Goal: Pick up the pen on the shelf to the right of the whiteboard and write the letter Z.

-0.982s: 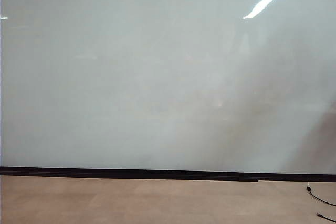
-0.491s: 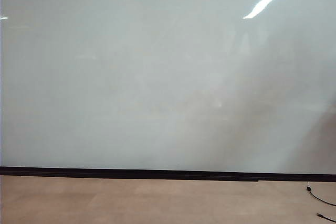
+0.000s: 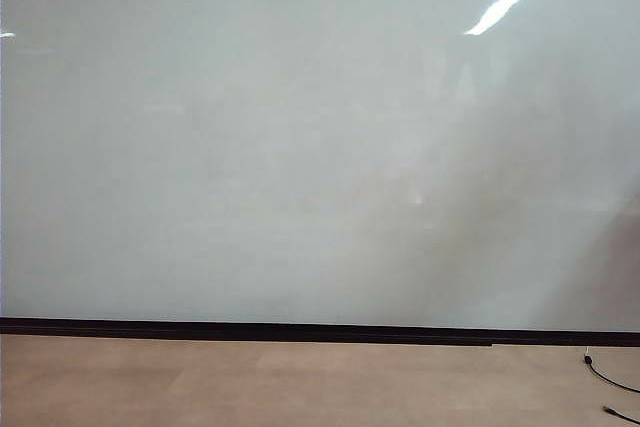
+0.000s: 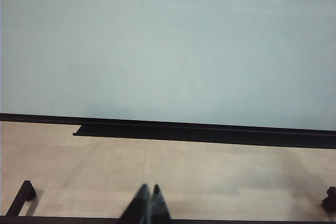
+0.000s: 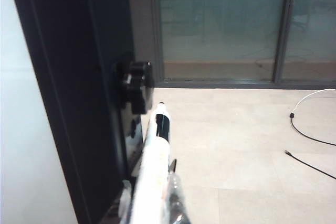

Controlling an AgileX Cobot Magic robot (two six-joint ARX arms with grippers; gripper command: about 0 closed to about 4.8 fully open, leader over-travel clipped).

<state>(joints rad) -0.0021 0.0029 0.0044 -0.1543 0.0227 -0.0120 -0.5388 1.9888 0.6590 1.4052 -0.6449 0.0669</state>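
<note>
While the left gripper [image 4: 148, 203] hangs pressed together before the glossy whiteboard [image 4: 168, 45], the right gripper [image 5: 152, 203] pinches the slim white pen [image 5: 152, 177].

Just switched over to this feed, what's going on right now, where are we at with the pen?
The right gripper sits beside the board's black side frame, its jaws closed on the slim white marker pen, whose dark tip points away from the wrist camera. The left gripper is shut and empty, low above the tan floor, facing the large glossy pale whiteboard. In the exterior view neither arm shows and the board is blank: no Z yet.
</note>
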